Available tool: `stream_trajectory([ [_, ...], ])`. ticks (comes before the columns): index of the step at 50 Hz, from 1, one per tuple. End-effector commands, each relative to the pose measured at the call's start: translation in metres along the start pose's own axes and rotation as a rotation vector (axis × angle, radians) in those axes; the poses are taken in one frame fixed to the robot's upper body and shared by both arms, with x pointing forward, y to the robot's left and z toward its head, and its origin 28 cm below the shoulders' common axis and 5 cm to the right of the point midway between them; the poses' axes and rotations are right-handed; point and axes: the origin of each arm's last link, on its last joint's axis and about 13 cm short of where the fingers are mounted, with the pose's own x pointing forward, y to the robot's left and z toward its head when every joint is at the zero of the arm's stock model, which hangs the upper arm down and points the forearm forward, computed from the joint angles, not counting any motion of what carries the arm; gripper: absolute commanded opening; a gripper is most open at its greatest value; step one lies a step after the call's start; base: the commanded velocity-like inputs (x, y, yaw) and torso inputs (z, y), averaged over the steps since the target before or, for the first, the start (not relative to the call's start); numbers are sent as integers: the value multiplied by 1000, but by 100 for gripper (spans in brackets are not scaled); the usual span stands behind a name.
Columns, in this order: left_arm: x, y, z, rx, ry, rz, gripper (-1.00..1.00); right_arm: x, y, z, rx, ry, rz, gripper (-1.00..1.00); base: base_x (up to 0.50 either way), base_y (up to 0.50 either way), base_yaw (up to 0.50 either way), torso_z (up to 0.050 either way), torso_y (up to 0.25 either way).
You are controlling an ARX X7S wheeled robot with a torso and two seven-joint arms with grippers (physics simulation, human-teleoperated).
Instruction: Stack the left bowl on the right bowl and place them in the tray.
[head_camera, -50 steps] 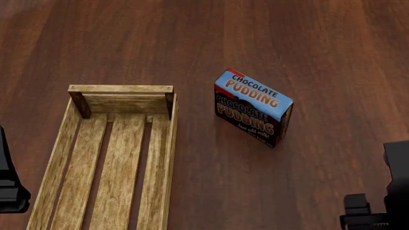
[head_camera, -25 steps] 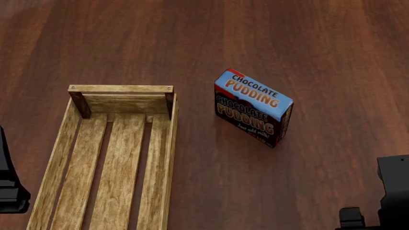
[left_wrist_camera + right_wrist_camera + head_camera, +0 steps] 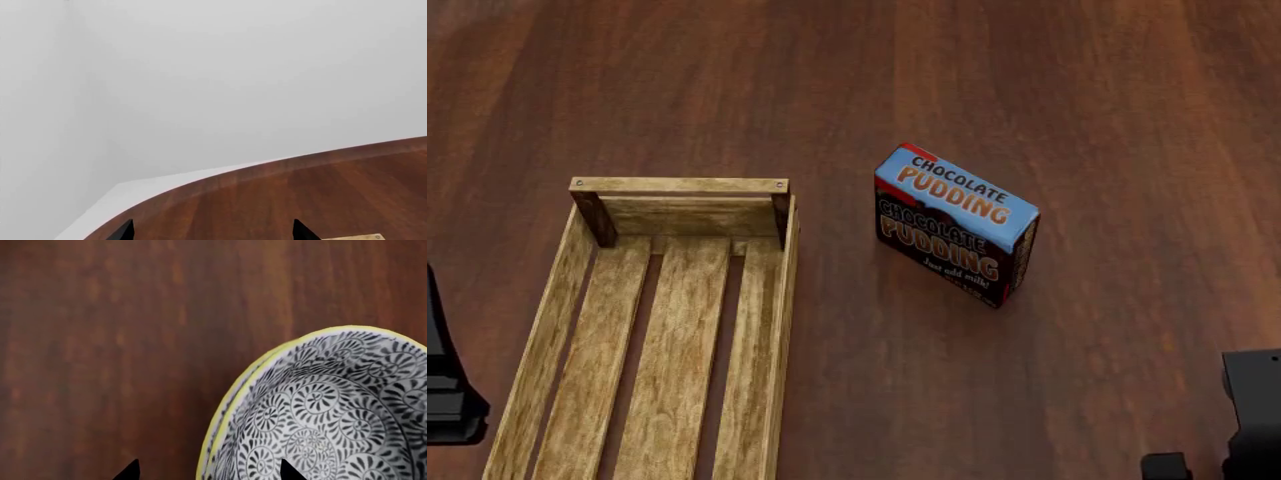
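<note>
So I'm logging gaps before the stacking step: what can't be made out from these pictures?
- Bowls: the head view shows none; the right wrist view shows one patterned bowl, cut by the frame edge. No second bowl shows.
- Tray: near end cut by the head view's bottom edge; the left wrist view shows only a corner.
- Right gripper and left gripper: only fingertips show, apart, the bowl's rim between the right's, nothing between the left's.

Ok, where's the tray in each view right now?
Head view: the tray lies lower left, open and with nothing in it.
Left wrist view: only a pale wood corner at the bottom edge, likely the tray.
Right wrist view: not in it.
Shared landmark: the dark wood table.
</note>
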Motion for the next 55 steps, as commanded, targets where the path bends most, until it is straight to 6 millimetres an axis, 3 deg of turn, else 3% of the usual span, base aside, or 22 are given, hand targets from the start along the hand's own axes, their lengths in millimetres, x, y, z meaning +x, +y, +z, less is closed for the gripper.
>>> stream_trajectory([
  [1,0,1,0,2,-2,5,100,4,0,-3,7,3,1,100,0,0,0,0,0],
  [21,0,-1,-1,7,3,-2,100,18,2,-12,1,38,3,100,0,0,0,0,0],
  [29,0,-1,-2,8,4,-2,100,25,4,-21,-19,126,-19,100,0,0,0,0,0],
  [30,0,-1,-2,8,4,-2,100,26,4,-21,-15,128,-21,-100,0,0,0,0,0],
  [43,-1,-1,-1,9,5,-5,100,28,5,-27,-30,200,-32,-100,4,-2,0,0,-2],
  [55,-1,1,3,0,-4,1,100,-2,-2,1,-53,123,-65,-100,0,-1,0,0,-2],
])
